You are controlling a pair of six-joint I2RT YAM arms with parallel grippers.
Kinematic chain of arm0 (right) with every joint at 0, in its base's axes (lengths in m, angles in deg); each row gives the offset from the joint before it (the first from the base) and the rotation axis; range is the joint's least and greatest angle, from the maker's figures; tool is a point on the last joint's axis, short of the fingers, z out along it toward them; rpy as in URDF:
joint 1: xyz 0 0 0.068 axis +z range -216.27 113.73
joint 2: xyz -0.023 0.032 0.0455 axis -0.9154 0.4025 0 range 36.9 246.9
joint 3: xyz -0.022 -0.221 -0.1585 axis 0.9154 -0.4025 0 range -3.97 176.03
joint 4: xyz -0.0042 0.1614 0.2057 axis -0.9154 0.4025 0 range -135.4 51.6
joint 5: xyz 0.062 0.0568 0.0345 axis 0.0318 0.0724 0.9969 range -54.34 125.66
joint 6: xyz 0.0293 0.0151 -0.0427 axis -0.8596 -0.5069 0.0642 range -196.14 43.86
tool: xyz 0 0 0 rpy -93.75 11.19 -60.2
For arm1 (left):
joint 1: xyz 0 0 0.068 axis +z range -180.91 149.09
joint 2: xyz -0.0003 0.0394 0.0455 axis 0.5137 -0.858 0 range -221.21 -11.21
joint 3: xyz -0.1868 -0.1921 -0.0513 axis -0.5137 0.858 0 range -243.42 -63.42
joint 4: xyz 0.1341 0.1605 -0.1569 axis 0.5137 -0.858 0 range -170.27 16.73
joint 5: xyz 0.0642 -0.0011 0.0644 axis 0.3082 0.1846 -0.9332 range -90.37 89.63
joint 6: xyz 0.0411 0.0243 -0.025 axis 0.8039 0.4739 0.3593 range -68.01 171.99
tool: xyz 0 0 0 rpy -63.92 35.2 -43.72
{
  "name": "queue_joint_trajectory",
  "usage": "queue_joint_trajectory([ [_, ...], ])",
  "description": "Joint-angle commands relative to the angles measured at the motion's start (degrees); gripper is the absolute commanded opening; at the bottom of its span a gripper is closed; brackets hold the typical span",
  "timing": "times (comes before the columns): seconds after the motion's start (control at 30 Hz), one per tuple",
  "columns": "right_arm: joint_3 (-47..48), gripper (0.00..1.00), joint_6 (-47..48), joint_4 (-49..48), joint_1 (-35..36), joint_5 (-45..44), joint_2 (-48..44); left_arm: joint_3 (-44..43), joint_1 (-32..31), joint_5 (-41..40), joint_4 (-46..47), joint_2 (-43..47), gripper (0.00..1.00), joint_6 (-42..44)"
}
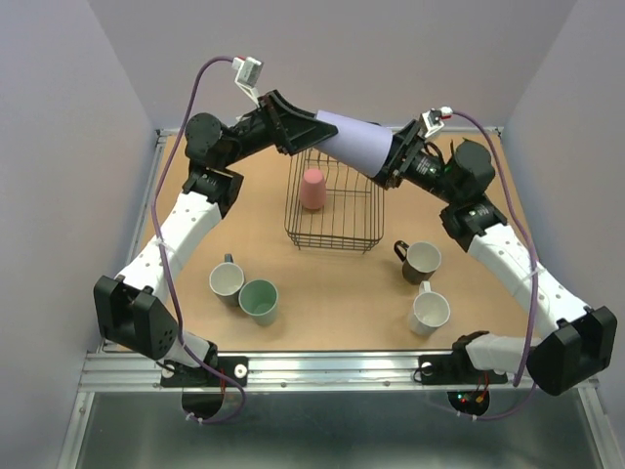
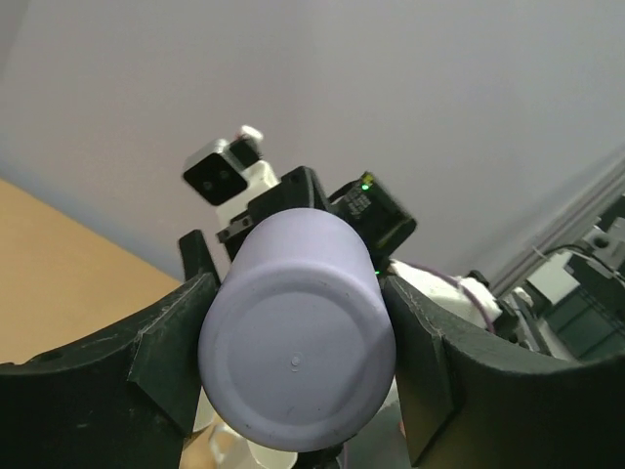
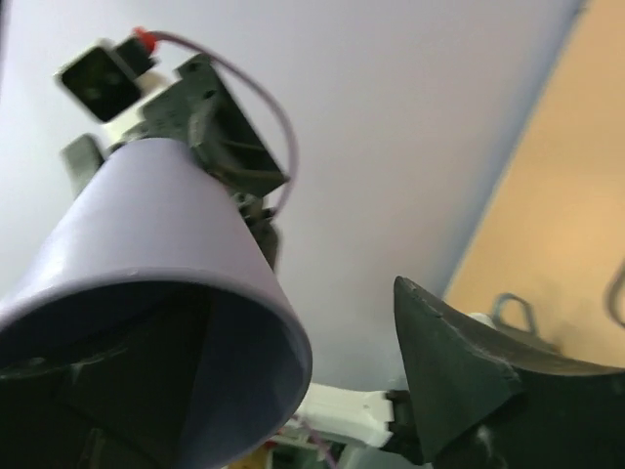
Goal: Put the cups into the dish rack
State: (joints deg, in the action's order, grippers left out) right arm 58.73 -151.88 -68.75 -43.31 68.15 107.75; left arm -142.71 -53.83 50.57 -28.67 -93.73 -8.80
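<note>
The lavender cup (image 1: 356, 142) hangs on its side in the air above the back of the black wire dish rack (image 1: 337, 244). My left gripper (image 1: 311, 132) is shut on its base end; in the left wrist view both fingers (image 2: 166, 352) press the cup (image 2: 298, 352). My right gripper (image 1: 391, 161) is at the rim end and open: one finger is inside the cup's mouth (image 3: 166, 254), the other finger (image 3: 459, 371) stands clear of the wall. A pink cup (image 1: 312, 189) stands upside down inside the rack.
On the table in front of the rack are a grey-blue mug (image 1: 227, 278) and a pale green cup (image 1: 259, 300) at the left, and a dark brown mug (image 1: 421, 259) and a white mug (image 1: 430, 310) at the right. Walls enclose the table.
</note>
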Motion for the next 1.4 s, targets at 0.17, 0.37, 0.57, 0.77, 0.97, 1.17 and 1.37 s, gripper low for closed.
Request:
queue_joint_trajectory([
  [0.17,12.36,0.85,28.28,49.08,-0.64,-24.03,-10.11,-6.58,-0.11,-8.74,-23.4,-1.67,0.0,20.79],
  [0.37,14.12,0.85,30.39,64.82,-0.64,-37.05,-12.93,-21.23,-5.29,-21.91,-48.69,-10.45,0.0,38.62],
  [0.57,15.53,0.85,31.45,72.21,-0.64,-40.49,-15.3,-31.45,-11.09,-38.88,-59.89,-19.42,0.0,49.45],
  [0.77,16.93,0.85,31.62,77.58,-0.64,-42.86,-17.23,-32.95,-15.4,-49.09,-60.94,-24.88,0.0,52.35],
  [0.97,17.11,0.85,31.71,81.18,-0.64,-43.39,-17.67,-33.74,-19.0,-56.64,-61.3,-29.26,0.0,53.33],
  [1.17,17.02,0.85,31.8,83.47,-0.64,-42.95,-17.06,-35.93,-19.18,-59.89,-60.68,-34.81,0.0,53.59],
  [1.37,17.81,0.85,31.89,84.44,-0.64,-42.69,-15.75,-36.55,-19.45,-63.41,-59.37,-38.41,0.0,53.68],
])
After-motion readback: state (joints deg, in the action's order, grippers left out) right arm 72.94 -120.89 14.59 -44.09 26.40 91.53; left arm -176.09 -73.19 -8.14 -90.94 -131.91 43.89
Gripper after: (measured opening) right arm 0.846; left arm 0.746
